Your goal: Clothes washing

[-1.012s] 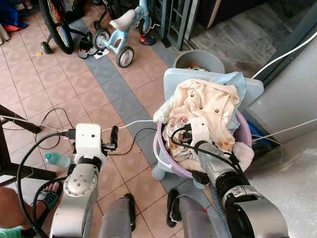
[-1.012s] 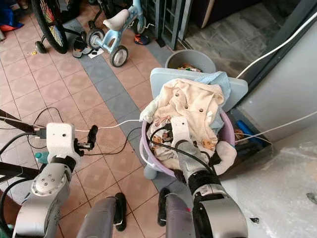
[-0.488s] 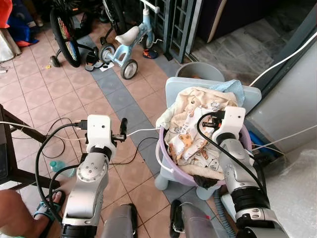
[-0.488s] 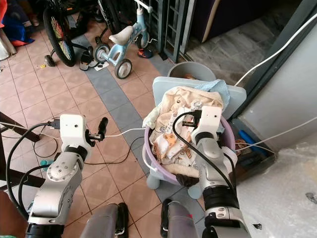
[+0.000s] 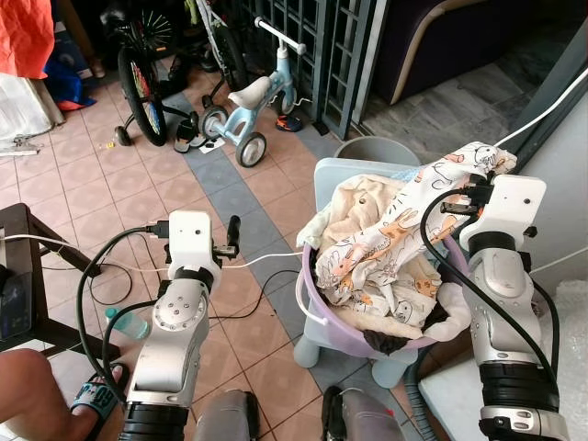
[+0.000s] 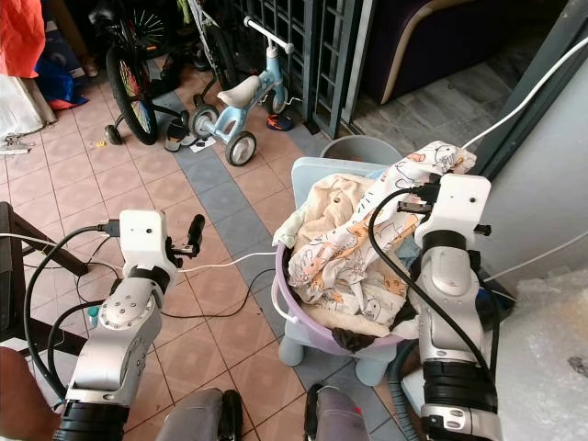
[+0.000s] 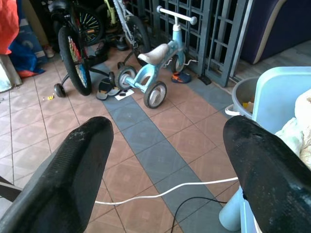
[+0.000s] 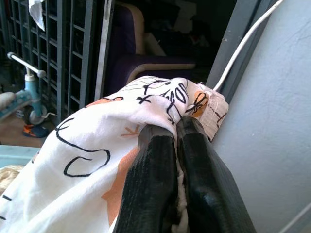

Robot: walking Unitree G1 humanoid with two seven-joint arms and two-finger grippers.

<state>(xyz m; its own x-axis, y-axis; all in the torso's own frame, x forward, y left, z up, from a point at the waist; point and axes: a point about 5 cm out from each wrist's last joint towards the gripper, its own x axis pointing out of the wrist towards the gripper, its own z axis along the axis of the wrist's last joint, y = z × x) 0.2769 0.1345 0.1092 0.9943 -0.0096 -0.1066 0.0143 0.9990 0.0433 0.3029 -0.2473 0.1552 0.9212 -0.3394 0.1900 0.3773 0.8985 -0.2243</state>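
A purple laundry basket (image 5: pixel 317 308) full of clothes sits on a pale blue stool (image 5: pixel 333 175). My right gripper (image 8: pixel 176 138) is shut on a white printed garment (image 5: pixel 386 237), held up above the basket's right side with the cloth trailing down into the pile. A cream garment (image 5: pixel 363 197) lies at the back of the pile. To the left of the basket, over the tiled floor, my left gripper (image 7: pixel 167 145) is open and holds nothing.
A grey bucket (image 5: pixel 375 151) stands behind the stool. A blue tricycle (image 5: pixel 253 101) and a bicycle (image 5: pixel 142 78) stand further back on the left. A white cable (image 5: pixel 266 262) crosses the floor. A grey wall (image 5: pixel 565 175) rises on the right. A person's sandalled foot (image 5: pixel 92 400) is at bottom left.
My right gripper has risen from the pile and moved right, lifting the printed garment out of the basket. The camera has tilted up.
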